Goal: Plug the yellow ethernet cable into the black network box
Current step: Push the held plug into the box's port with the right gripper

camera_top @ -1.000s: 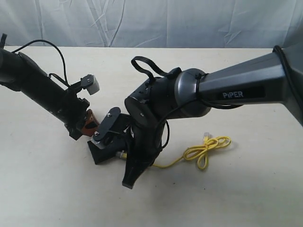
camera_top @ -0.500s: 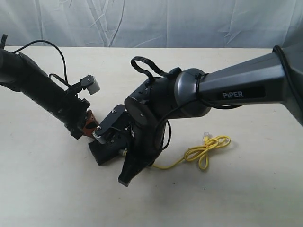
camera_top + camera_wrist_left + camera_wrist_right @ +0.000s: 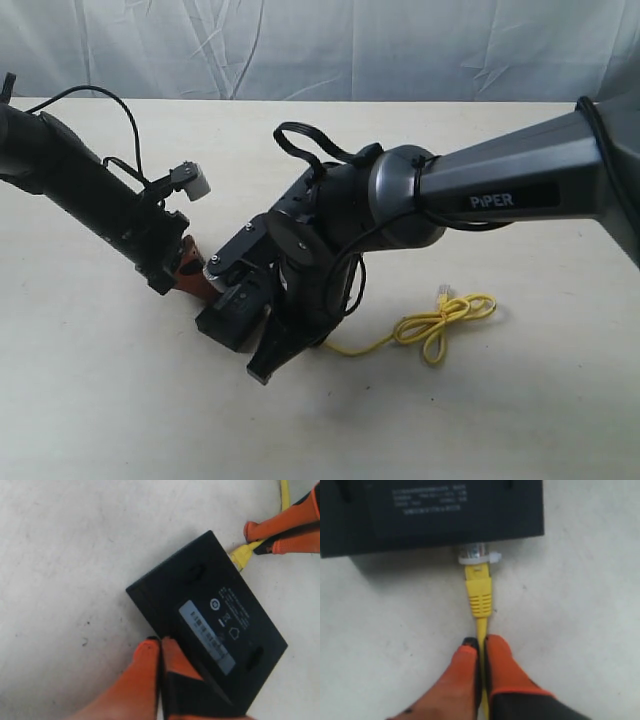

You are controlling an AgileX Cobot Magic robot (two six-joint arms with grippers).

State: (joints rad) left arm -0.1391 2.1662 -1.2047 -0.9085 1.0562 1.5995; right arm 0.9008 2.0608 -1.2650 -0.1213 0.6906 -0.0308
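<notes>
The black network box (image 3: 210,615) lies flat on the table with its pale label strip up; in the exterior view the box (image 3: 232,318) shows between the two arms. My left gripper (image 3: 160,642) is shut, its orange tips pressed against one long edge of the box. My right gripper (image 3: 481,641) is shut on the yellow ethernet cable (image 3: 479,594) just behind its boot. The clear plug (image 3: 479,556) sits at the box's side wall (image 3: 430,510); how deep it is in cannot be told. The cable's bow-like loop (image 3: 445,318) lies to the right.
The right arm's dark wrist (image 3: 320,230) hangs over the box and hides its own gripper in the exterior view. The pale table (image 3: 120,400) ends at a wrinkled white backdrop (image 3: 320,45). A black wire (image 3: 110,100) arcs over the left arm.
The right wrist has barely shifted. The box has turned slightly. The cable's loop has slid a little to the right. The left arm has barely moved.
</notes>
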